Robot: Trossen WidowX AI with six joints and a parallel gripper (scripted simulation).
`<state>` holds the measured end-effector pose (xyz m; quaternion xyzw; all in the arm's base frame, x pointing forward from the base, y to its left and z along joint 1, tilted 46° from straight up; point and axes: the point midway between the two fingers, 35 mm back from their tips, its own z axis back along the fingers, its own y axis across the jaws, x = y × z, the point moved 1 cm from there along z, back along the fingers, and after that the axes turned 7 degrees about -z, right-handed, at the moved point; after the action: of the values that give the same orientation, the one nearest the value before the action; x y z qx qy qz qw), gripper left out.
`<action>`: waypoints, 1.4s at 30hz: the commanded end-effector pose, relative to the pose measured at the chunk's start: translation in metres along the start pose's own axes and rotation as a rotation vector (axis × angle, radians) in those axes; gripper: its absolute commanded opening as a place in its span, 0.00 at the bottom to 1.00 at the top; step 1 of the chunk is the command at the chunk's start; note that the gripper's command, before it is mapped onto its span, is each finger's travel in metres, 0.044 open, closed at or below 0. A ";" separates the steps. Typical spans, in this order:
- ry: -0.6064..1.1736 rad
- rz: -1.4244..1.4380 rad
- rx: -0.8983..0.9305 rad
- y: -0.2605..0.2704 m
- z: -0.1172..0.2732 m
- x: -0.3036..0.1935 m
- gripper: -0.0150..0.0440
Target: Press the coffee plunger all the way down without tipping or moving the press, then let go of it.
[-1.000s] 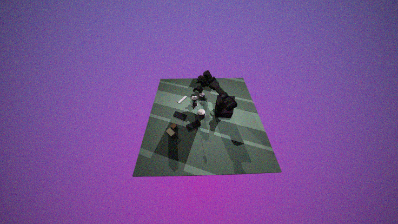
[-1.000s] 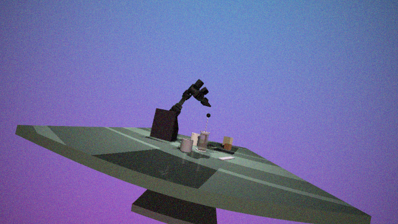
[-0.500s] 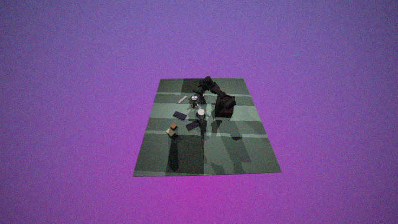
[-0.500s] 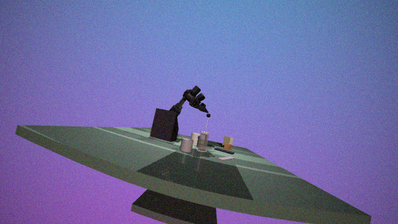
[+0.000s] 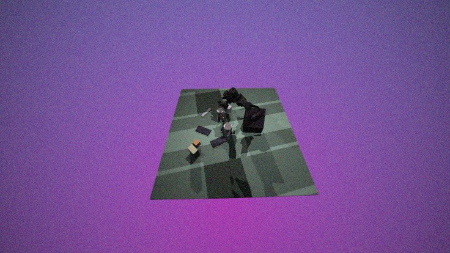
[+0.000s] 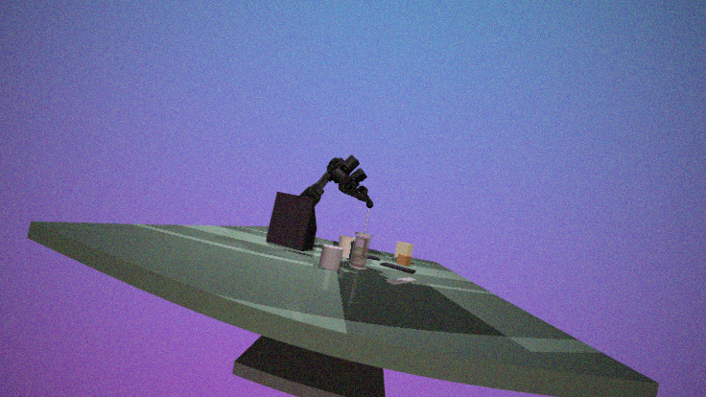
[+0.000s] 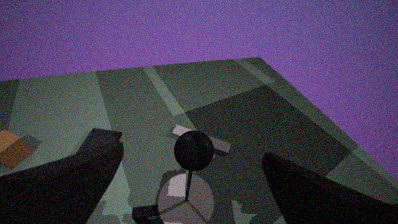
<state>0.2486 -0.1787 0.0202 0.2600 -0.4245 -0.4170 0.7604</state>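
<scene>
The coffee press (image 5: 219, 110) (image 6: 360, 252) (image 7: 186, 205) stands upright on the table, a clear cylinder with a pale lid. Its thin rod (image 6: 366, 220) sticks far up out of the lid and ends in a round black knob (image 6: 369, 203) (image 7: 193, 150). The plunger is raised. My gripper (image 6: 367, 198) (image 7: 194, 154) is open and empty, at the knob high above the lid. In the wrist view the knob shows midway between the spread fingers, with a gap on both sides. Whether the knob's height matches the fingertips is hard to tell.
Pale cups (image 5: 227, 126) (image 6: 331, 257) stand close beside the press. Dark slabs (image 5: 203, 130) (image 5: 218, 142), a pale bar (image 5: 206, 112) (image 6: 402, 280) (image 7: 222, 145), an orange block (image 5: 196, 142) (image 7: 16, 151) and a cream block (image 5: 192, 148) lie around. A dark box (image 5: 254, 122) (image 6: 291, 221) stands by the arm.
</scene>
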 end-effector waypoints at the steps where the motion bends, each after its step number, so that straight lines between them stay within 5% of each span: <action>1: -0.002 -0.005 -0.002 0.000 -0.007 0.000 1.00; 11: -0.003 -0.006 0.000 0.000 -0.020 -0.001 1.00; 24: -0.003 -0.006 0.000 0.000 -0.020 -0.001 0.44; 42: -0.001 -0.005 -0.002 -0.002 -0.028 -0.009 0.44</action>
<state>0.2685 -0.1769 0.0078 0.2585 -0.4316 -0.4168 0.7570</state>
